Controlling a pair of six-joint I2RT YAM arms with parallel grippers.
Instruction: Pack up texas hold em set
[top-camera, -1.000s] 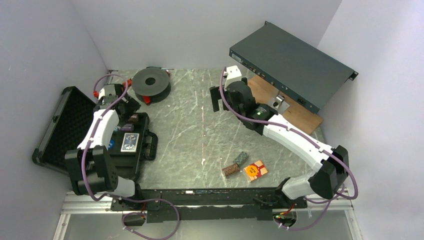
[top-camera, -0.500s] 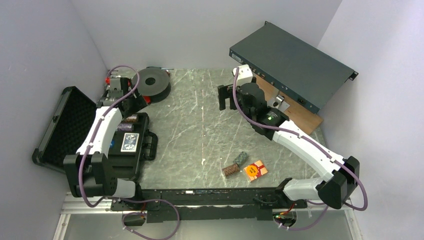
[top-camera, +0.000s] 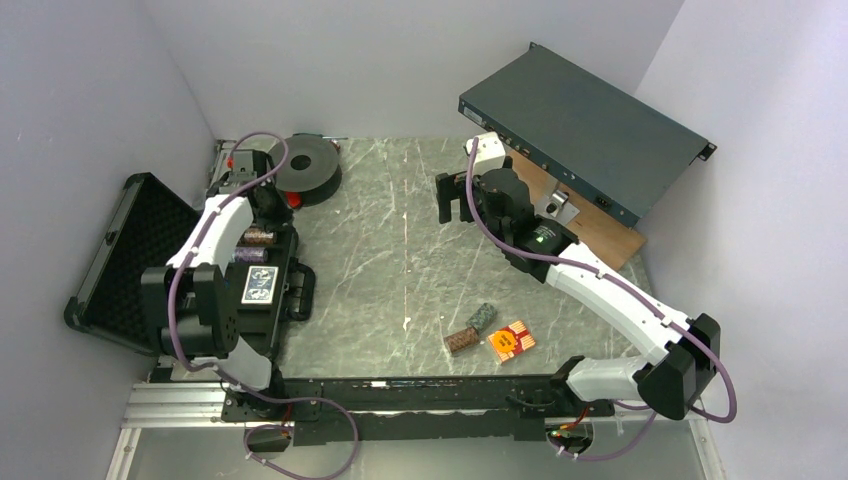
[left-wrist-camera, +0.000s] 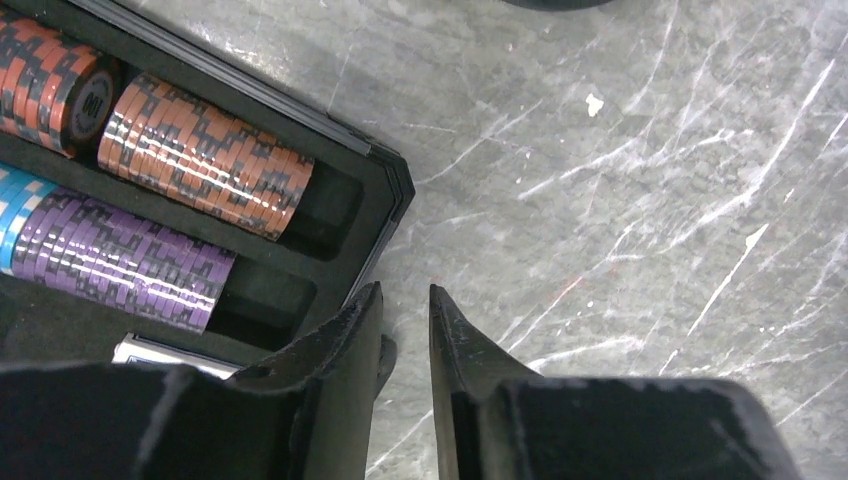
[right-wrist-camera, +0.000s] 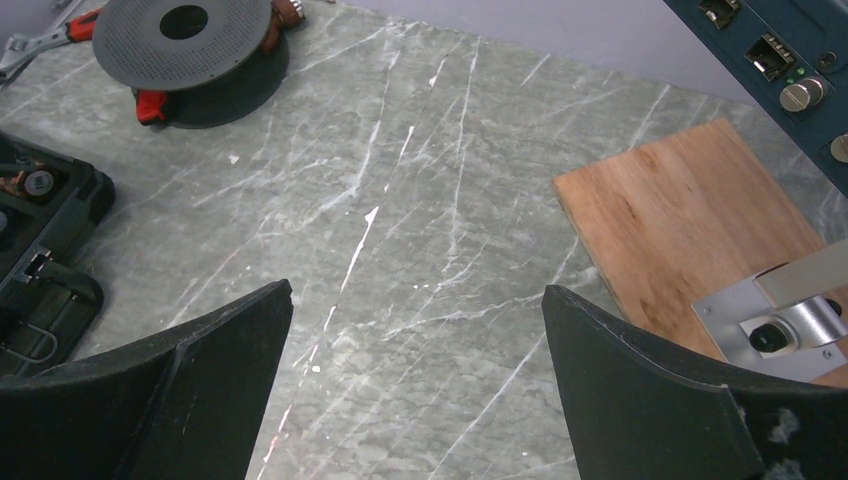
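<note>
Grey, marble-patterned table (top-camera: 400, 230) seen from above, enclosed by pale lilac walls. At the far right, a large flat dark-grey metal box (top-camera: 585, 130) leans against the wall. Its lower edge is above a wooden board (top-camera: 600, 235) that lies on the table.

At the left edge sits the black briefcase (top-camera: 120, 250), open. Its foam-lined lid lies back toward the left wall, and its tray faces up beside it with the handle (top-camera: 303, 292) pointing right.

Two white-and-black arms reach in from the near edge. The left arm (top-camera: 205, 245) stretches over the tray. The left gripper (left-wrist-camera: 405, 292) hangs at the tray's far corner, one finger over the rim and the other over bare table. Its fingers are drawn close, with only a narrow slit between them and nothing in it. The right arm (top-camera: 600, 290) reaches toward the far middle of the table. The right gripper (right-wrist-camera: 415, 290) is spread wide over bare table, holding nothing.

A black round spool (top-camera: 305, 165) rests at the far left, just beyond the case.

Inside the tray, a brown chip stack (left-wrist-camera: 205, 150) lies on its side in a foam groove, with a purple chip stack (left-wrist-camera: 120, 260) in the next groove. A blue-backed card deck (top-camera: 260, 285) sits nearer in the tray.

Loose on the table, near and right of centre, lie a second brown stack (top-camera: 460, 340), a green stack (top-camera: 483, 317) just beside it, and a red-orange card deck (top-camera: 511, 340) to their right.
</note>
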